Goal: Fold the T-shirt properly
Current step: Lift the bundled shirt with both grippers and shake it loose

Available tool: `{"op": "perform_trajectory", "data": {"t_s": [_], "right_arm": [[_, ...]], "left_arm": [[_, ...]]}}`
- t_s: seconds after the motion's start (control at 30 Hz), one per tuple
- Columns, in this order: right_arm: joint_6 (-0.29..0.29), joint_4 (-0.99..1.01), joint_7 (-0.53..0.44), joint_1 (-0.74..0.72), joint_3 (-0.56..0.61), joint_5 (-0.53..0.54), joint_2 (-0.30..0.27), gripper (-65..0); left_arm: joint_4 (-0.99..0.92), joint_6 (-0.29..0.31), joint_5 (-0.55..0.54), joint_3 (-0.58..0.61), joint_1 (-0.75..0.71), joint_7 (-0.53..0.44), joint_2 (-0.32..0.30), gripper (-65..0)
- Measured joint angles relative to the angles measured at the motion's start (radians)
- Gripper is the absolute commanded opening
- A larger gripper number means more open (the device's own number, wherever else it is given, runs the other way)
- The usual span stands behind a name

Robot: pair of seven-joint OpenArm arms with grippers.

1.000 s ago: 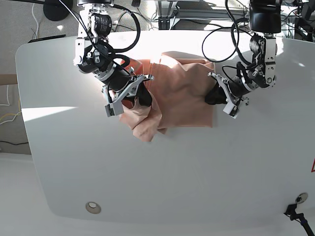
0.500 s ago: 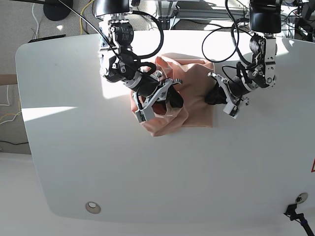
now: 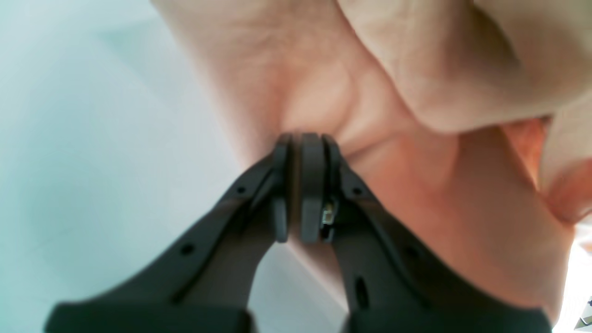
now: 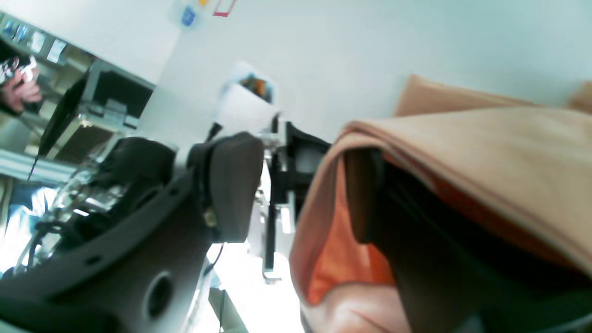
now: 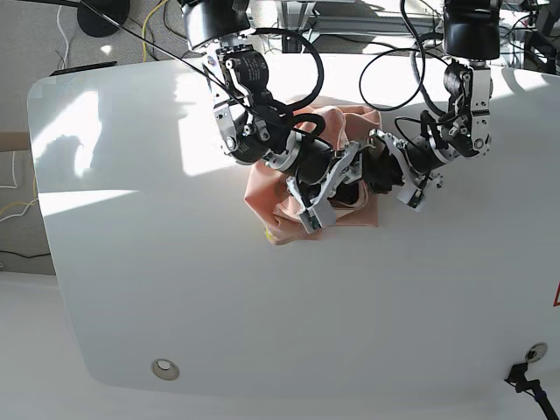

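Note:
The salmon T-shirt (image 5: 271, 188) lies bunched on the white table (image 5: 175, 289), its left part carried over onto the right part. My right gripper (image 5: 337, 185) hovers over the shirt's right half, close to the other gripper. Its jaws are open in the right wrist view (image 4: 300, 185), and a fold of the T-shirt (image 4: 485, 134) drapes over one finger. My left gripper (image 5: 382, 171) is shut on the shirt's right edge. In the left wrist view the pads of that gripper (image 3: 303, 138) pinch a pleat of the T-shirt (image 3: 416, 69) above the table.
A round metal grommet (image 5: 164, 369) sits near the table's front left edge. Black cables (image 5: 411, 61) loop behind both arms at the back. A small black fitting (image 5: 525, 378) is at the front right corner.
My right arm has swept right across the table, dragging the shirt's left part over the rest. Its jaws have opened. The left arm has stayed put, shut on the edge.

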State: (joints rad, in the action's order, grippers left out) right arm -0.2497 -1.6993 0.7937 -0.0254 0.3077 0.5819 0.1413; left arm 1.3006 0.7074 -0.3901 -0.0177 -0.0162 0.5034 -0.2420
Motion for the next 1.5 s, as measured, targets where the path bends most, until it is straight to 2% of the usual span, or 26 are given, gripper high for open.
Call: {"op": "perform_trajectory", "data": {"t_s": [0.13, 0.37, 0.5, 0.67, 0.73, 0.9, 0.97, 1.07, 1.13, 1.23, 1.33, 1.5], "right_arm": [[0.042, 0.025, -0.008, -0.040, 0.042, -0.002, 0.005, -33.8], [0.044, 0.025, -0.004, -0.050, 0.060, 0.002, 0.005, -34.1], [0.041, 0.024, 0.003, -0.075, -0.008, 0.003, 0.005, -34.1], [0.058, 0.020, 0.000, -0.082, -0.071, -0.009, -0.139, -34.2], [0.055, 0.019, 0.000, -0.069, -0.072, -0.008, -0.154, -34.2], [0.044, -0.012, -0.004, -0.003, -0.066, 0.005, -0.165, -34.2], [0.050, -0.023, 0.003, 0.019, -0.070, -0.005, -0.173, -34.2], [0.043, -0.058, -0.003, 0.035, -0.068, 0.002, -0.177, -34.2], [0.042, -0.062, -0.004, 0.053, -0.065, 0.006, -0.193, -34.2], [0.048, -0.076, -0.003, 0.090, -0.068, -0.001, -0.206, -34.2], [0.046, -0.080, -0.004, 0.101, -0.065, 0.002, -0.206, -34.2], [0.044, -0.082, -0.003, 0.130, -0.064, -0.001, -0.233, -34.2]], "left_arm": [[0.011, 0.000, 0.006, 0.002, -0.002, 0.004, -0.013, -63.1], [0.040, -0.009, 0.023, 0.003, -0.002, 0.026, -0.030, -63.1], [0.046, -0.003, 0.031, -0.031, -0.002, 0.037, -0.045, -63.1], [0.149, -0.018, 0.043, -0.113, 0.005, 0.049, -0.051, -62.8], [0.207, -0.011, 0.038, -0.122, 0.003, 0.045, -0.048, -59.0], [0.328, -0.014, 0.038, -0.131, -0.039, 0.050, -0.037, -43.9], [0.378, -0.016, 0.045, -0.132, -0.068, 0.063, -0.008, -43.4], [0.497, -0.005, 0.035, -0.126, -0.074, 0.159, 0.001, -42.7], [0.545, -0.012, 0.037, -0.135, -0.064, 0.192, 0.029, -41.3], [0.548, -0.008, 0.038, -0.126, -0.072, 0.200, 0.050, -38.5], [0.546, -0.011, 0.046, -0.111, -0.064, 0.204, 0.033, -36.2], [0.483, 0.000, 0.078, -0.019, -0.047, 0.194, 0.044, -35.9]]}}
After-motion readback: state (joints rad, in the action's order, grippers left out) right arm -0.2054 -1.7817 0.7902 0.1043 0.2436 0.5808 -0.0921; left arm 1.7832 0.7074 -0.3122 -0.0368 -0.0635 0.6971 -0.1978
